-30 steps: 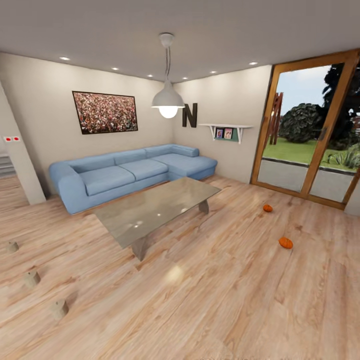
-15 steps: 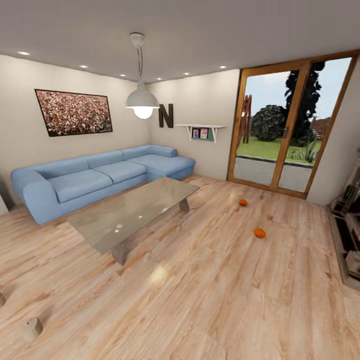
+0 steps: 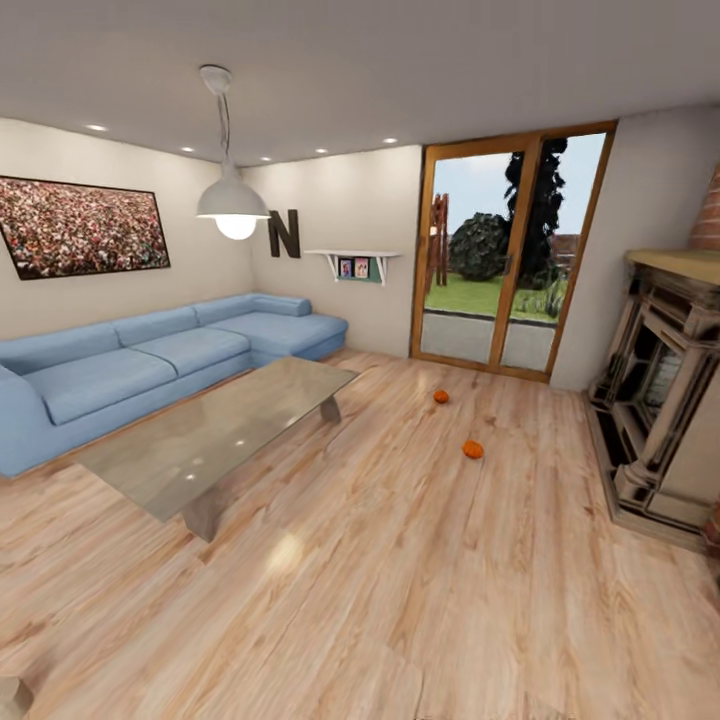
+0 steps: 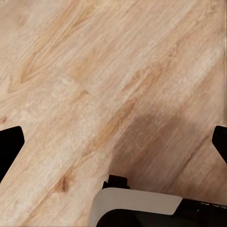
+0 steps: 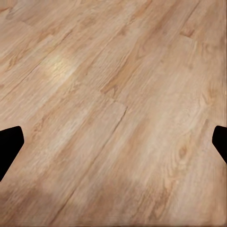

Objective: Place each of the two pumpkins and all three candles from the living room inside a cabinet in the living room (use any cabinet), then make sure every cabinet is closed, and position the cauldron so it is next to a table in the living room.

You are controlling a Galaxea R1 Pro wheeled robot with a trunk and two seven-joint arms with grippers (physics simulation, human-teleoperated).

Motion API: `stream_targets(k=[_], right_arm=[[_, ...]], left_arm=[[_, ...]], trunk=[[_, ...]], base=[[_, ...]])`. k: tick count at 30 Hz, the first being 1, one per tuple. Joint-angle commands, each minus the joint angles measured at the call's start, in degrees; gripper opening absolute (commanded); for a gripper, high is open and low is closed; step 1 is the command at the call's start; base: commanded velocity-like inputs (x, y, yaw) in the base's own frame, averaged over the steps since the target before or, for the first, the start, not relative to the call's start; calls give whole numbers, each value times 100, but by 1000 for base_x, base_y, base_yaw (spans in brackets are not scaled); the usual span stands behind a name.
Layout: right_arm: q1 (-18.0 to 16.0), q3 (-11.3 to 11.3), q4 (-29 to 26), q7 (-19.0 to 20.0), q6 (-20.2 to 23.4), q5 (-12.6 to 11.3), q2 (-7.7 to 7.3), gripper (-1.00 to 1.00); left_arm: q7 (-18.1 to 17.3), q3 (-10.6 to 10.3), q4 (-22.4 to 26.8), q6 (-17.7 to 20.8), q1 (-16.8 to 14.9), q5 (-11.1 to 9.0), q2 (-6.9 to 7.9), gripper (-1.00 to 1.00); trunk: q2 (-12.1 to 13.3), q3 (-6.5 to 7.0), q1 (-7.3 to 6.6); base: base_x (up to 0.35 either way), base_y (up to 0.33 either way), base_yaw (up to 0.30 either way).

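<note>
Head view: two small round orange ribbed pumpkins are sitting on the pale wood plank floor point(image 3: 420, 590), well apart from each other, the farther pumpkin point(image 3: 441, 397) near the wood-framed glass patio door point(image 3: 500, 260), the nearer pumpkin point(image 3: 472, 450) between the desk and the fireplace. The low rectangular glossy grey desk point(image 3: 215, 425) with slab legs is standing in front of the long blue corner sofa point(image 3: 150, 360); nothing is lying on its top. A tan stubby cylinder candle point(image 3: 12, 695) is showing at the lower left corner on the floor, cut off by the frame edge, shape hard to make out. The ornate stone fireplace point(image 3: 660, 400) is standing at the right wall, partly cropped. A white dome pendant lamp point(image 3: 232, 200) is hanging over the desk.

Left wrist view: the left tool point(image 4: 113, 142) is standing wide open, two dark fingertips point(image 4: 9, 144) showing only at the picture edges, mostly cut off. It is holding nothing, touching nothing; bare floor planks point(image 4: 94, 85) are lying between the tips. A white-and-black robot part point(image 4: 142, 208) is showing in the frame, cropped, unclear which part.

Right wrist view: the right tool point(image 5: 113, 142) is also spread wide, dark tips point(image 5: 9, 144) cropped at both edges, gripping nothing, with wood floor point(image 5: 118, 94) between them and a soft light glare on it.
</note>
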State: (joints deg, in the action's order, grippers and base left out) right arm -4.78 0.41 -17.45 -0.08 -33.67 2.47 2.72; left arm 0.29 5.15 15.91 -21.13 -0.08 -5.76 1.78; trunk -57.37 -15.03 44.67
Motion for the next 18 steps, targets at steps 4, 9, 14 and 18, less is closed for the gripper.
stream_targets(k=[4, 9, 14, 18], right_arm=[[-5, -4, 12, 6, -17, 18, 0, 100], [-5, -4, 13, 8, -17, 17, 6, 100], [-7, 3, 1, 21, -8, 23, 3, 100], [-7, 3, -3, 25, -8, 30, -7, 100]], left_arm=[[-3, -14, 2, -19, -1, -57, 5, 100], [-3, -14, 0, -23, -1, -57, 2, 100], [-3, -14, 0, -23, -1, -57, -2, 100], [-9, -17, 0, -23, -1, -50, -2, 100]], trunk=[[-5, 2, 0], [-5, 9, 0], [-5, 3, 0], [-5, -19, 0]], base=[[-2, 1, -300], [0, 0, -300], [0, 0, -289], [0, 0, -248]])
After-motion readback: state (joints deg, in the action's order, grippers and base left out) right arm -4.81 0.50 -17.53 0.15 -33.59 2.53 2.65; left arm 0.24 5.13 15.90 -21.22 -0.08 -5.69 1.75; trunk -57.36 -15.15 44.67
